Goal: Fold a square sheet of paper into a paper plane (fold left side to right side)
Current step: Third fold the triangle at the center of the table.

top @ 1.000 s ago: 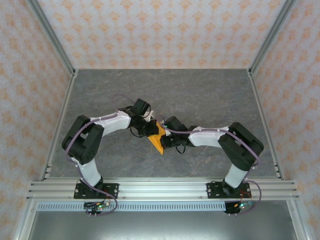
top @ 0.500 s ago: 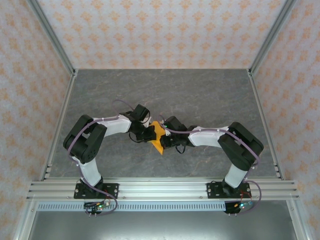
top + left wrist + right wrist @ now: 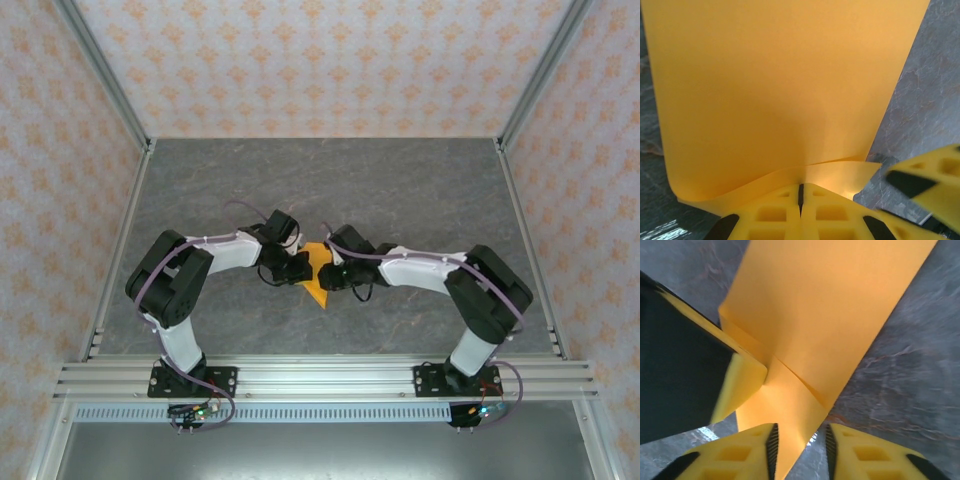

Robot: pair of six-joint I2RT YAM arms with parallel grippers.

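Right wrist: right tool (image 3: 800,446) has loosened around orange sheet (image 3: 825,315).

We see the right gripper (image 3: 800,436) jaws sprung apart around the square sheet of paper (image 3: 830,305) they were still pinching a second ago; the left gripper (image 3: 298,268) has shifted nearer the bases.

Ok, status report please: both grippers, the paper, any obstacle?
Left gripper shut on the orange paper. Right gripper open around the paper's end. Paper folded double. No obstacle seen.
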